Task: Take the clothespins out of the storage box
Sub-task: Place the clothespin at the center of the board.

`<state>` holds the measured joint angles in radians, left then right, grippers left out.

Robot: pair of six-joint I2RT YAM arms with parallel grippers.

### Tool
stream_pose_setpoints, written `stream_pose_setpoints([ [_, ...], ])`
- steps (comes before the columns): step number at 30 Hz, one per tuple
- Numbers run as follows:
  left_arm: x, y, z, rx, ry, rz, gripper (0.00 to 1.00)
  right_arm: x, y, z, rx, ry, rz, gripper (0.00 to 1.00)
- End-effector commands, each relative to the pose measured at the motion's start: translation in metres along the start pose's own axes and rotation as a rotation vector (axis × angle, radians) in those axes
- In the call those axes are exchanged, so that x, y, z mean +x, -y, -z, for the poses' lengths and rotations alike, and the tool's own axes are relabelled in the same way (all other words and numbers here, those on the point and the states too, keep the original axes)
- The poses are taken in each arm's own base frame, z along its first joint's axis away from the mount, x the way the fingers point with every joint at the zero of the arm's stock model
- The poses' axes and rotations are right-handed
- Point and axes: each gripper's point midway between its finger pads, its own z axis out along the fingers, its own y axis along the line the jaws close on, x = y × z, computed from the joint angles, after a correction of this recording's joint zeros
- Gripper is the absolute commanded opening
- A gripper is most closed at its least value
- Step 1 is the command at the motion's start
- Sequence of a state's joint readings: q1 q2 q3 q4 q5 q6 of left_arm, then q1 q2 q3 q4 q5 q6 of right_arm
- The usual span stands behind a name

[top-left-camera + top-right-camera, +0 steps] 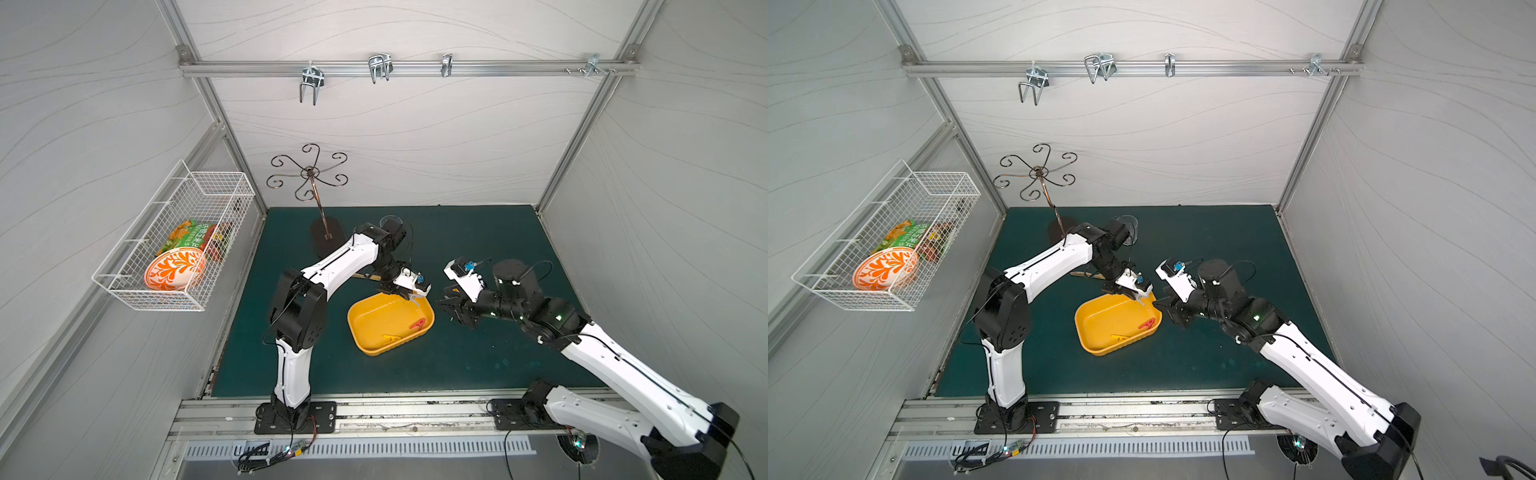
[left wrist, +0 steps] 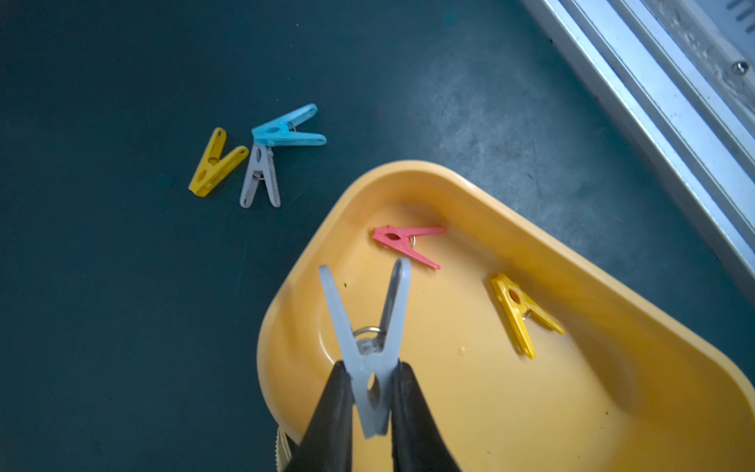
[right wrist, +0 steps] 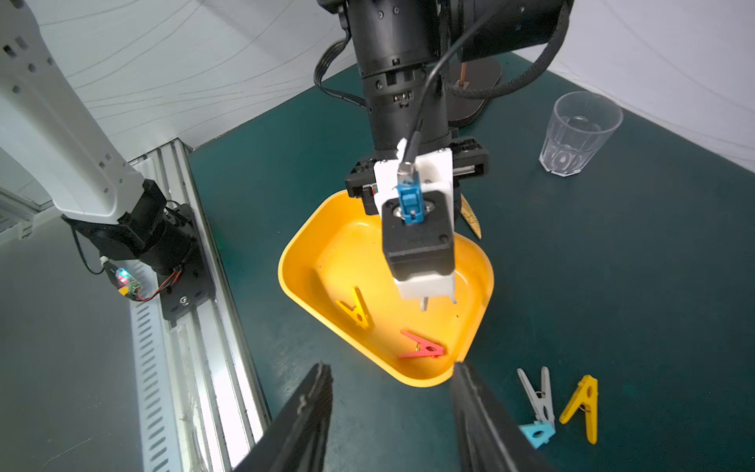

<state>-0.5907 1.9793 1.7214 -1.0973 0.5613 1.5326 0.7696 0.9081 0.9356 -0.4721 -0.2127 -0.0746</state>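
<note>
We judge it about half done. On the desk (image 1: 478, 353) beside the storage box (image 1: 374, 326), three clothespins lie out: yellow peg (image 2: 206, 175), grey peg (image 2: 258, 167), blue peg (image 2: 282, 130). Fingers of the left gripper (image 2: 371, 380) clench a second grey peg (image 2: 340, 310) over the box; those of the right gripper (image 3: 390, 380) gape, empty. The red peg (image 2: 402, 245) and a second yellow peg (image 2: 519, 318) lie inside. In both top views the right arm hides the desk trio.
</note>
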Motion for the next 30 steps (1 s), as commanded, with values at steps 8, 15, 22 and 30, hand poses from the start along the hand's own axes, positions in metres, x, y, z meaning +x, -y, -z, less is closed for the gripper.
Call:
stream_pose_setpoints([
  [8,-0.034,-0.054,-0.033,-0.076,0.054,0.173,0.13,0.002,0.016,0.046,0.173,0.062,-0.061,0.51],
  [15,-0.049,-0.075,-0.061,-0.063,0.071,0.233,0.13,0.009,0.014,0.066,0.199,0.079,-0.095,0.51],
  [22,-0.048,-0.079,-0.090,-0.043,0.042,0.238,0.13,0.020,0.013,0.078,0.218,0.078,-0.090,0.51],
  [30,-0.038,-0.076,-0.105,-0.023,0.007,0.255,0.17,0.026,0.010,0.077,0.202,0.069,-0.093,0.51],
])
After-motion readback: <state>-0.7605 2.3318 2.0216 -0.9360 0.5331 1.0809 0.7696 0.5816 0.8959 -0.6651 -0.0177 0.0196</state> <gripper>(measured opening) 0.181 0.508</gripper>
